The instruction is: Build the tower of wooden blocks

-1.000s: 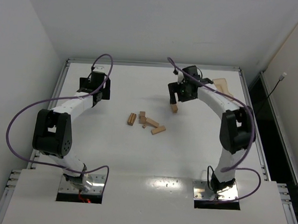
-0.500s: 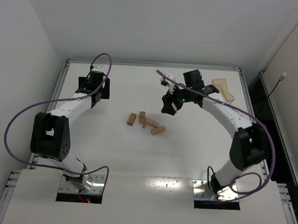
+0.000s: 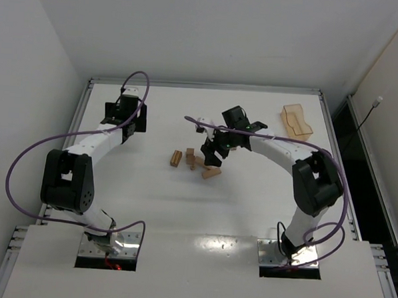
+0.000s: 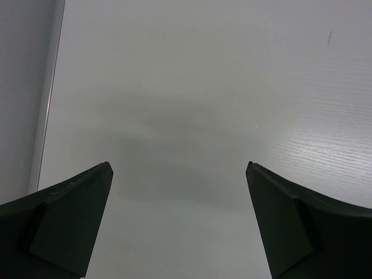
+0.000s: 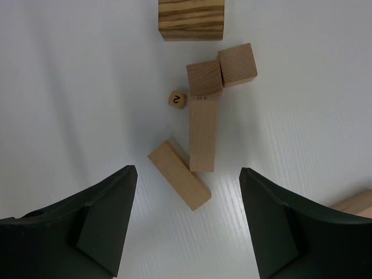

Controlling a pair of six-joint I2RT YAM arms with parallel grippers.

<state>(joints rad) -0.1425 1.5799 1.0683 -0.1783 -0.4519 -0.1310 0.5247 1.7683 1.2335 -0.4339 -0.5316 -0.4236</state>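
Several loose wood blocks (image 3: 211,172) lie flat in a cluster mid-table; no stacked tower shows in any view. In the right wrist view I see a striped block (image 5: 190,20), two cubes (image 5: 204,77), a long bar (image 5: 203,133), an angled bar (image 5: 178,174) and a small die (image 5: 178,99). My right gripper (image 3: 212,153) hovers over the cluster, open (image 5: 188,168), nothing between its fingers. The angled bar lies just ahead of the fingertips. My left gripper (image 3: 126,118) sits far left, open (image 4: 179,165) over bare table.
A translucent tan tray (image 3: 297,121) stands at the back right. Another block end (image 5: 354,203) shows at the right edge of the right wrist view. Raised rails (image 3: 89,83) border the table.
The right arm has swung left from near the tray to above the block cluster. The block seen by its fingers earlier still lies in the same spot, partly hidden. The left arm has not moved.
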